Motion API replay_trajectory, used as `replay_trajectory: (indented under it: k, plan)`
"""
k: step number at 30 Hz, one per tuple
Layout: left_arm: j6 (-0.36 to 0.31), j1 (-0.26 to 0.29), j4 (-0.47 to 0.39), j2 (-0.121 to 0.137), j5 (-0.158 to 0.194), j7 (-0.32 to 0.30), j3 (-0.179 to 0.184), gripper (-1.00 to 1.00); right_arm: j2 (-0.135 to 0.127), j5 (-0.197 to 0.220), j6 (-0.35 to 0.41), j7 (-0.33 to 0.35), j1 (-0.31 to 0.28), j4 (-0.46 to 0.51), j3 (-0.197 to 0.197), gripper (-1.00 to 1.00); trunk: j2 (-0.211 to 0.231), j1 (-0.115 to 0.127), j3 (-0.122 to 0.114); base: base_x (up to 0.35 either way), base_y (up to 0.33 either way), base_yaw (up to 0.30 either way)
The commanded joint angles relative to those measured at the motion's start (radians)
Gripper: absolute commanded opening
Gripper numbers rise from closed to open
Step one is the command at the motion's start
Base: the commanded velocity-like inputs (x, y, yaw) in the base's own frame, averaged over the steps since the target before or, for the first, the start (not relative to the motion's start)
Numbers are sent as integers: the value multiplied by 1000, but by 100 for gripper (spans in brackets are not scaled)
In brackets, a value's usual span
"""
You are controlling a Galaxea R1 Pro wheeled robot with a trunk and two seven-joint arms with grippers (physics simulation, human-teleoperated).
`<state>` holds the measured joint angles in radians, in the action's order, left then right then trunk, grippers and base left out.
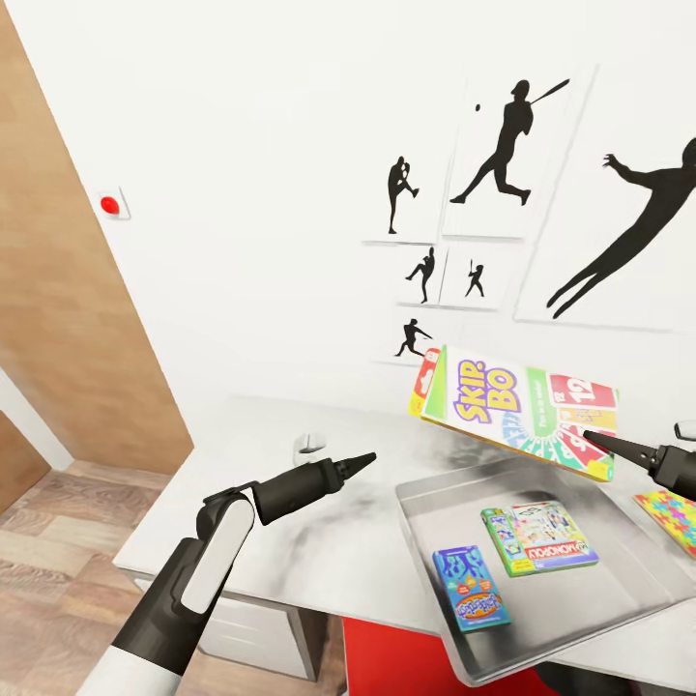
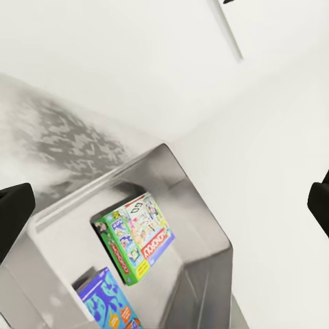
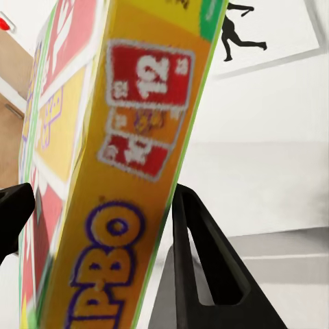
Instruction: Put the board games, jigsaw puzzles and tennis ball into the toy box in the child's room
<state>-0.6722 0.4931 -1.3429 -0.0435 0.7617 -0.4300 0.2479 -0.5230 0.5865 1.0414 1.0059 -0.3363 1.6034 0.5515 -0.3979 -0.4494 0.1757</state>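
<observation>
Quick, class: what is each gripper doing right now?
Left gripper: jaws open, holding nothing.
Right gripper: jaws shut on the Skip-Bo box.

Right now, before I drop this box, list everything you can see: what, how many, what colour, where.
Skip-Bo box: 1, yellow with red and green, in the air over the far edge of the toy box, clamped by the right gripper.
Toy box: 1, silver metal tray, on the table.
Monopoly box: 1, green and white, lying flat inside the toy box.
Blue box: 1, blue, inside the toy box, nearer than the Monopoly box.
Jigsaw puzzle: 1, multicoloured, on the table right of the toy box.
Table: 1, grey-white marbled.
Baseball pictures: several, black on white, on the wall.
Red button: 1, on the wall.
Left gripper: over the table, holding nothing.
Right gripper: shut on the Skip-Bo box.
</observation>
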Motion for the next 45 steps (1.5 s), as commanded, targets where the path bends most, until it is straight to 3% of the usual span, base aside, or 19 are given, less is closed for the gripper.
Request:
replay_trajectory:
  k: [1,27,45]
  plan:
    - [-7,1,0,-1,5,1,-1,100,0,-1,6,8,-1,0,1,-100,-2,-1,2,0,-3,-11]
    - [-7,1,-2,1,9,-1,-1,100,8,-6,6,6,-2,-4,4,-100,-2,-1,2,-41,-47,-29]
    - [-7,1,-5,0,10,0,0,100,0,-7,6,6,-3,-20,-35,-100,-2,-1,2,-1,-1,0]
